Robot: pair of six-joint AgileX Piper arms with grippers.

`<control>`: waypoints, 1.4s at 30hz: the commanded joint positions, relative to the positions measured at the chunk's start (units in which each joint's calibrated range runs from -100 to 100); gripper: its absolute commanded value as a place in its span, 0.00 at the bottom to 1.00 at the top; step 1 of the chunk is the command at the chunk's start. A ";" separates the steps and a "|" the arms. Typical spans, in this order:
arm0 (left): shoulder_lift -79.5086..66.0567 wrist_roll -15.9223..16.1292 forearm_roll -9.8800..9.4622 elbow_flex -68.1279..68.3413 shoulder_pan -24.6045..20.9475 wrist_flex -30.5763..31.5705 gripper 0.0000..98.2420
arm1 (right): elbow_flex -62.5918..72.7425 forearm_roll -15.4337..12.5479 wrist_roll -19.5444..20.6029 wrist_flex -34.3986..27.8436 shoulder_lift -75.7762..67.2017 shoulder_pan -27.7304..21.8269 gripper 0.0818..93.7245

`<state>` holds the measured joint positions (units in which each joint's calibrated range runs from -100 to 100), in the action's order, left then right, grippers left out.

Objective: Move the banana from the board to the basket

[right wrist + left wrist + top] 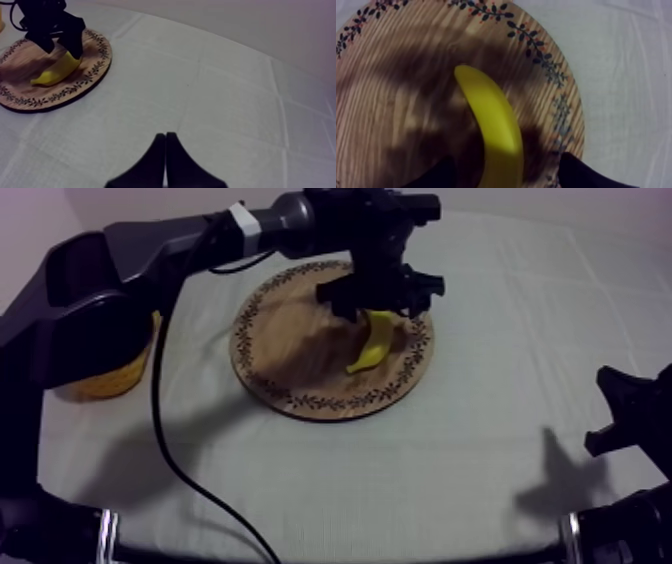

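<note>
We judged the task to be at its very start, with only the grasp being set up. The curved yellow toy banana lay flat on the round wooden board with the patterned leaf rim, on the half of the board nearer our right arm. Our left gripper hung directly over it, the arm reaching in from the upper left. From the left wrist camera we saw the banana running between our two black fingers, one on each side. Bare board showed in the gap on both sides, so the jaws stood wide open, straddling the fruit and holding nothing.

The yellow basket stood at the left edge of the table, well apart from the board and partly hidden behind our left arm. We could not tell what, if anything, was in it. Our right gripper sat low at its own side above the grey-white cloth, well apart from the board. In its wrist view the fingers lay together as a narrow wedge, closed on nothing.

What was left, as we judged it, was closing on the banana, lifting it clear of the board, carrying it across to the basket and letting go there.
</note>
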<state>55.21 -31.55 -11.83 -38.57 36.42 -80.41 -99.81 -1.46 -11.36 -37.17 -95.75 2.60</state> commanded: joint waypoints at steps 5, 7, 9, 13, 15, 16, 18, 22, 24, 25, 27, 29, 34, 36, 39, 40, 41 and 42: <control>4.16 0.31 -0.49 -3.33 -0.44 1.78 0.74 | 0.03 0.02 0.01 -0.01 0.00 0.00 0.00; 5.39 0.29 -0.76 -4.02 -0.53 2.25 0.73 | 0.03 0.02 0.01 -0.01 0.00 0.00 0.00; 6.45 0.21 -0.92 -4.51 -0.64 2.55 0.73 | 0.03 0.02 0.01 -0.01 0.00 0.00 0.00; 8.25 0.01 -1.05 -5.24 -0.79 2.76 0.73 | 0.03 0.02 0.01 -0.01 0.00 0.00 0.00; 8.92 -0.15 -1.17 -5.53 -0.82 2.79 0.72 | 0.03 0.02 0.01 -0.01 0.00 0.00 0.00; 9.19 -0.28 -1.26 -5.66 -0.85 2.85 0.72 | 0.03 0.02 0.01 -0.01 0.00 0.00 0.00; 9.61 -0.43 -1.42 -5.82 -0.96 3.14 0.71 | 0.03 0.02 0.01 -0.01 0.00 0.00 0.00; 9.93 -0.44 -2.00 -6.15 -1.12 4.05 0.59 | 0.03 0.02 0.01 -0.01 0.00 0.00 0.00; 9.91 0.12 -2.24 -6.45 -1.09 4.55 0.44 | 0.03 0.02 0.01 -0.01 0.00 0.00 0.00; 9.88 0.33 -2.33 -6.54 -1.08 4.79 0.39 | 0.03 0.02 0.01 -0.01 0.00 0.00 0.00; 9.74 0.63 -2.46 -6.49 -1.09 5.22 0.31 | 0.03 0.02 0.01 -0.01 0.00 0.00 0.00; 9.50 0.94 -2.51 -6.19 -1.15 5.55 0.25 | 0.03 0.02 0.01 -0.01 0.00 0.00 0.00; 8.13 1.50 -2.63 -5.23 -1.38 5.87 0.16 | 0.03 0.02 0.01 -0.01 0.00 0.00 0.00; 6.76 1.81 -2.64 -4.62 -1.65 6.06 0.13 | 0.03 0.02 0.01 -0.01 0.00 0.00 0.00; 3.64 2.73 -2.45 -3.48 -2.18 6.22 0.11 | 0.03 0.02 0.01 -0.01 0.00 0.00 0.00; 2.26 3.05 -2.36 -2.99 -2.34 6.25 0.11 | 0.03 0.02 0.01 -0.01 0.00 0.00 0.00; 0.69 3.43 -2.23 -2.44 -2.54 6.27 0.11 | 0.03 0.02 0.01 -0.01 0.00 0.00 0.00; -1.02 3.86 -2.05 -1.76 -2.73 6.28 0.11 | 0.03 0.02 0.01 -0.01 0.00 0.00 0.00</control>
<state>56.91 -28.20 -13.89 -40.88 33.79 -74.23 -99.81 -1.46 -11.34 -37.17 -95.75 2.60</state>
